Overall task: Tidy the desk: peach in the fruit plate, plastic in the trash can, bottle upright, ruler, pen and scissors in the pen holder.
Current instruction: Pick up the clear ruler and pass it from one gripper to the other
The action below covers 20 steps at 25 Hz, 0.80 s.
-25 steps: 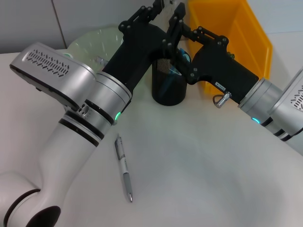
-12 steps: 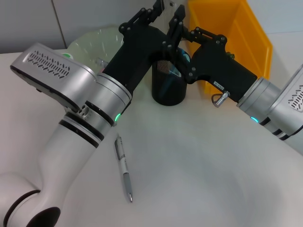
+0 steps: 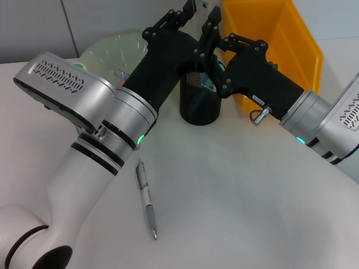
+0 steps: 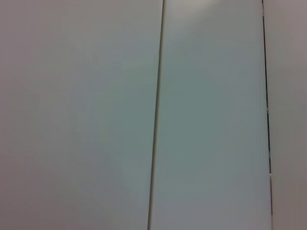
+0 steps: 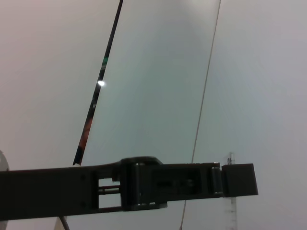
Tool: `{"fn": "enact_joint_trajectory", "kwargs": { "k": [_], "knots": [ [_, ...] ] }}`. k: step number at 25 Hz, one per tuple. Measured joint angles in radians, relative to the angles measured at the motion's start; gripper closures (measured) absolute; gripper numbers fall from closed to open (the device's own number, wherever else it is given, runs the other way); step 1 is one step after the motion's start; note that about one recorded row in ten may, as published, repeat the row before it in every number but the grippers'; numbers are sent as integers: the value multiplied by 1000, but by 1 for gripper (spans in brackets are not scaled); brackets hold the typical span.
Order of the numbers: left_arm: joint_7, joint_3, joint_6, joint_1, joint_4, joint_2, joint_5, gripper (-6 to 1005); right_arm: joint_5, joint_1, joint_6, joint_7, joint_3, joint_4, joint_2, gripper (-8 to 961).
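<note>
A: Both arms have hardly moved since a second ago; little else has shifted. The left claw (image 3: 182,14) and the right claw (image 3: 212,15) meet above the black mesh pen holder (image 3: 199,103), near the top edge of the head view.

B: Are the claws apart or together?

A: The fingers of each are a little apart. The tips run to the frame edge in the head view. The left wrist view faces only wall panels, and the right wrist view shows a dark claw finger (image 5: 144,189) side-on against the wall, with a clear ruler tip (image 5: 231,160) just past its end.

B: Where are the other task things?

A: The pen (image 3: 146,197) lies on the white counter (image 3: 235,196), well apart from the holder, beside the left forearm, just as it lay before. The pale green fruit plate (image 3: 109,50) sits behind the left arm, and the yellow bin (image 3: 280,39) stands behind the right arm.
</note>
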Motion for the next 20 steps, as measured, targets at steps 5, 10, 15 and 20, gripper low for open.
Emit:
{"fn": "enact_joint_trajectory", "kwargs": {
  "k": [5, 10, 15, 20],
  "knots": [
    [0, 0, 0, 0, -1, 0, 0, 574, 1, 1, 2, 0, 0, 0, 0, 717],
    [0, 3, 0, 0, -1, 0, 0, 573, 2, 1, 2, -4, 0, 0, 0, 728],
    [0, 6, 0, 2, 0, 0, -1, 571, 2, 1, 2, -5, 0, 1, 0, 830],
    [-1, 6, 0, 4, 0, 0, -2, 570, 2, 2, 2, -5, 0, 1, 0, 828]
  ]
}}
